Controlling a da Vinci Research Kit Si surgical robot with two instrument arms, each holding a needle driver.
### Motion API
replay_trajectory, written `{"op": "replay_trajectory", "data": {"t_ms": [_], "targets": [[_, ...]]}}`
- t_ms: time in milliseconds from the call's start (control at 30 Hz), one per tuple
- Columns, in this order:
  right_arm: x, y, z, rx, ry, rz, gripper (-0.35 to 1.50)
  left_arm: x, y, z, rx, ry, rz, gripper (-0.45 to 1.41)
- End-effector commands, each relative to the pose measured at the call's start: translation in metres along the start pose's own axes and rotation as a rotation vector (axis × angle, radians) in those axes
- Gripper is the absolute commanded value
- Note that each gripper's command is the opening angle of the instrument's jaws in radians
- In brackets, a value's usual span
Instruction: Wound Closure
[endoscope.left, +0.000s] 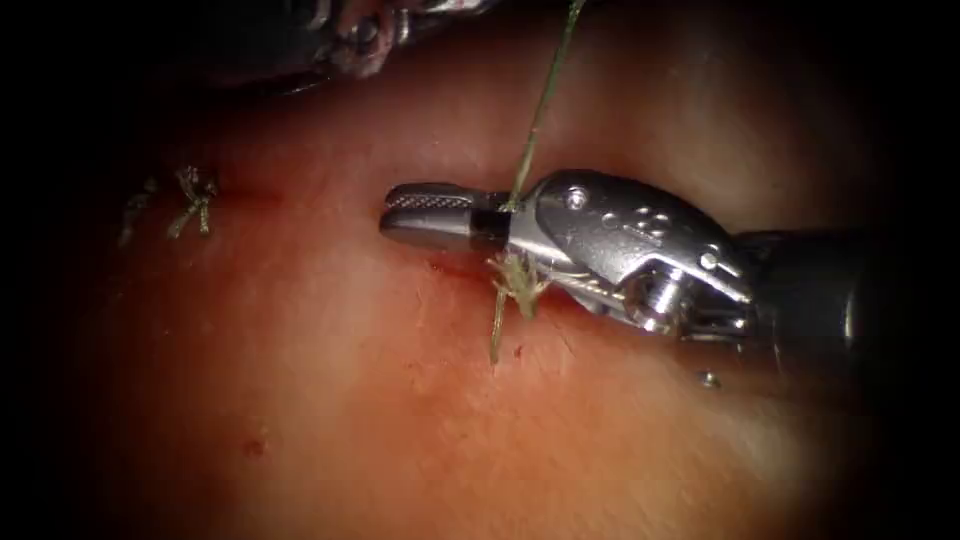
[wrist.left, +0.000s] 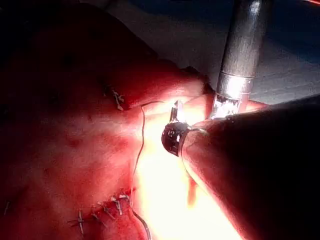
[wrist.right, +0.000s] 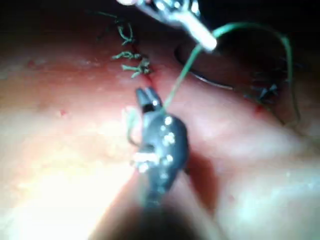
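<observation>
The right tool (endoscope.left: 425, 214) lies low over the cut in the tissue (endoscope.left: 330, 400), jaws open. The green thread (endoscope.left: 538, 110) passes between them close to the hinge. From there the thread rises taut to the left tool (endoscope.left: 360, 35), whose jaws are shut on it. Just under the right tool sits a knot (endoscope.left: 516, 276) with a short tail pointing down. In the right wrist view the right tool (wrist.right: 147, 96) meets the thread (wrist.right: 180, 75), which the left tool (wrist.right: 202, 37) holds. A dark curve that looks like the needle (wrist.right: 212, 81) lies free on the tissue beyond.
Earlier tied stitches (endoscope.left: 193, 200) with cut ends sit at the cut's left end. More stitches (wrist.left: 107, 210) and a slack thread (wrist.left: 141, 140) show in the left wrist view, beside the left tool's shaft (wrist.left: 243, 50). Red fluid spots the tissue (endoscope.left: 255, 447).
</observation>
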Motion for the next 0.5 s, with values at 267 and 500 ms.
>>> {"op": "replay_trajectory", "data": {"t_ms": [267, 500], "targets": [[0.0002, 0.0006, 0.0017, -0.118, 0.001, -0.011, 1.48, 0.0001, -0.0007, 0.0005, -0.003, 0.001, 0.004, -0.45], [0.0004, 0.0007, 0.0024, -0.114, 0.021, -0.002, 1.48, 0.0001, -0.0007, 0.0005, -0.002, 0.001, 0.004, -0.45]]}}
